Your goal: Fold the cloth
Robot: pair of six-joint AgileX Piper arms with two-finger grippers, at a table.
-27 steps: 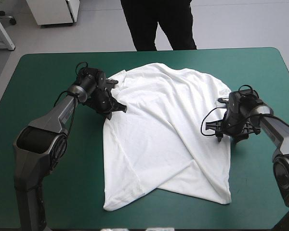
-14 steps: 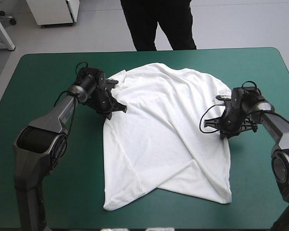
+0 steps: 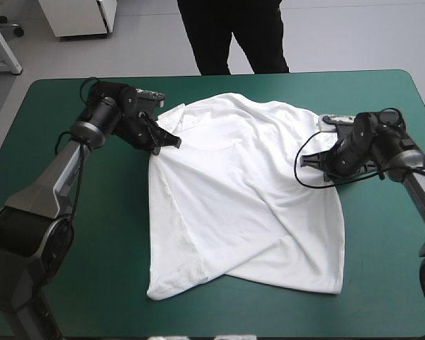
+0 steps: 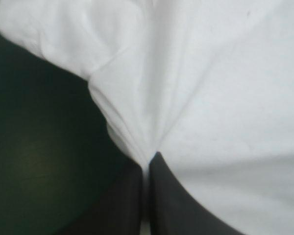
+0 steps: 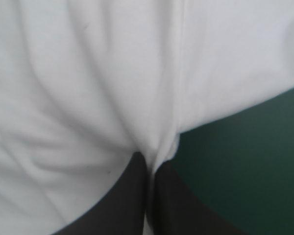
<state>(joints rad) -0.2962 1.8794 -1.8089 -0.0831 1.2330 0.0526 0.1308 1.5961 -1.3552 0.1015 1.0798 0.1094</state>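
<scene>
The T-shirt point(image 3: 244, 205) is being lifted, spread out, over the middle of the tabletop point(image 3: 382, 276), collar toward the far edge, hem toward the near one. The left gripper point(image 3: 171, 141) and right gripper point(image 3: 327, 165) are pinching its opposite sides near the sleeves, fingers all but closed on fabric.

Right hand point(image 5: 149, 164) pinching T-shirt point(image 5: 88, 83) edge.

You have a table point(image 3: 382, 269) with a teal-green cover, its far corners rounded. Beyond its far edge lies a pale grey floor point(image 3: 354, 35). At the far left stands a white cabinet point(image 3: 78, 15), with a slanted white leg point(image 3: 3, 46) and a dark caster point(image 3: 15, 30) to its left.
</scene>
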